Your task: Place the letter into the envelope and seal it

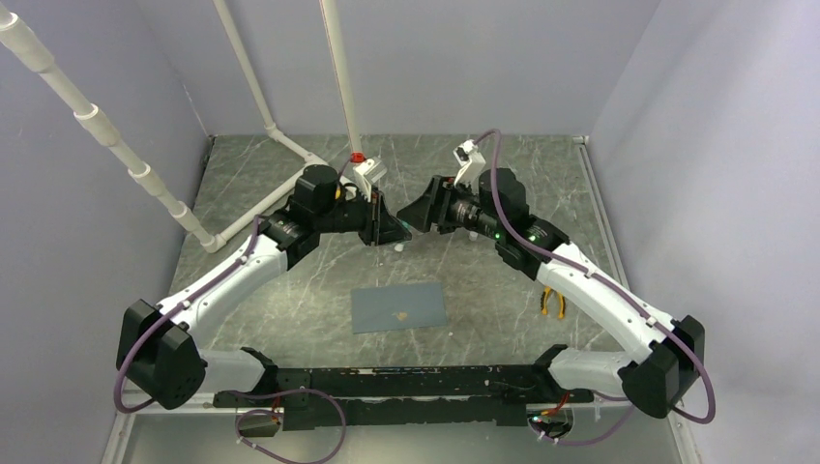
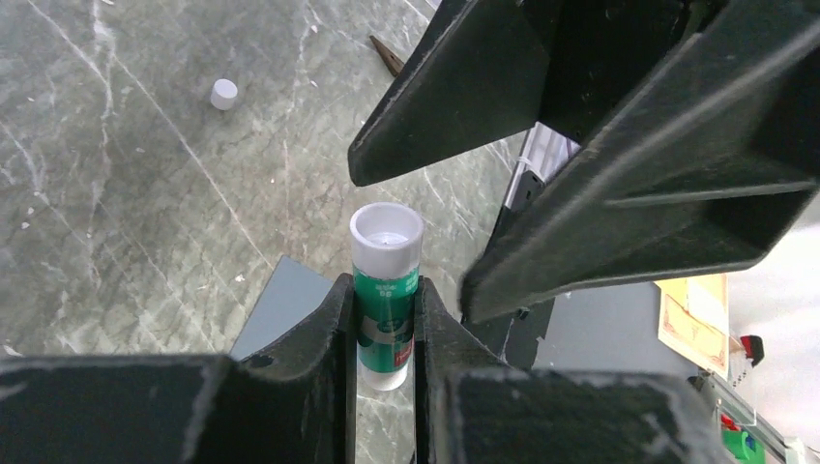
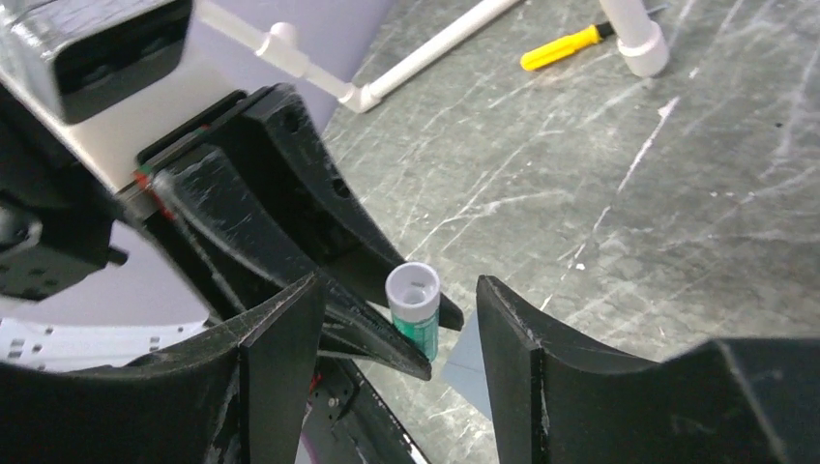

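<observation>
The envelope (image 1: 382, 304) is being shown lying flat on the grey marbled table (image 1: 290, 290), in the near middle, with a small tan spot at its centre. A strip of the letter (image 2: 691, 314), tan with a dark border line, is being caught at the 3 o'clock edge of the left wrist view. It is lying outside the envelope, off the table beyond the black rail, and the rest of it is being cut off by something white.

At 12 o'clock from the envelope in the overhead view, the two grippers are being held tip to tip above the table. A green glue stick (image 2: 386, 237) is being clamped between the fingers of the left gripper (image 2: 383, 300). The jaws are drawn in tight on its body, and its uncapped white end is standing out past the fingertips. The right gripper (image 3: 399, 283) is being held well open. Its fingers are placed either side of that white end without touching it, and nothing is being gripped.

A small white cap (image 2: 223, 94) is being seen alone on the table, at 10 o'clock from the stick in the left wrist view. Yellow-handled pliers (image 1: 553, 302) are lying at 3 o'clock from the envelope, well apart from it, beside the right arm.
</observation>
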